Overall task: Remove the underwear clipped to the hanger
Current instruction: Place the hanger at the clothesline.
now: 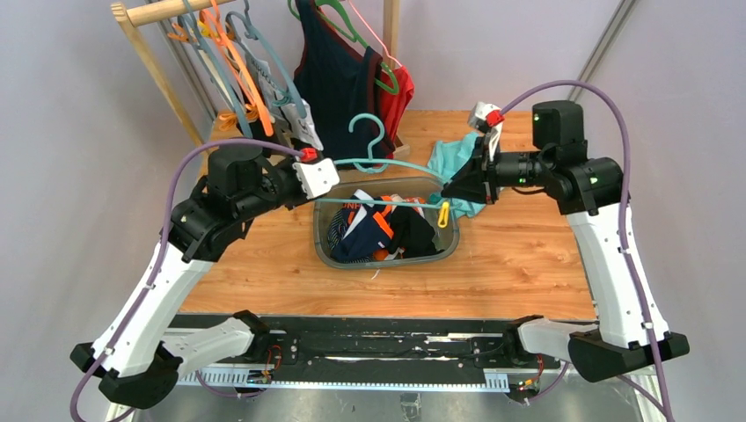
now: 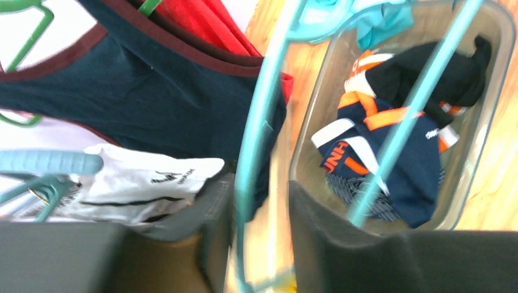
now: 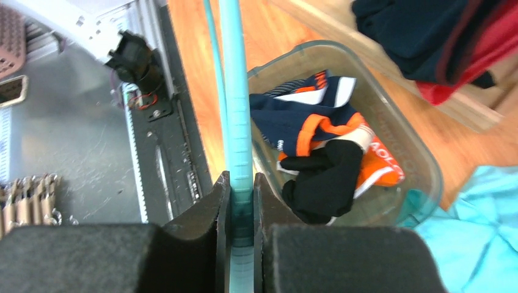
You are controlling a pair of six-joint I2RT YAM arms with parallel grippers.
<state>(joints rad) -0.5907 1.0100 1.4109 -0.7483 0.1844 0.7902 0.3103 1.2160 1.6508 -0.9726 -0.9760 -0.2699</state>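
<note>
**Hanger (image 1: 387, 161) over bin (image 3: 397, 116)**

Teal hanger, held level above the clear bin on the counter (image 1: 528, 255). Right claw (image 3: 242, 183): clamped tight on the hanger's right end. Left claw (image 2: 256, 189): round the left end, jaws apart, wider than the bar. Underwear (image 1: 378, 230): navy-orange and black pieces heaped in the bin, beneath the hanger.

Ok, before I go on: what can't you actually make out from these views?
Top view: whether the yellow clip grips any cloth; too small.
Left wrist view: whether the left fingers pinch the hanger; blurred.
All views: how many underwear pieces lie in the bin; they are piled on one another.
</note>
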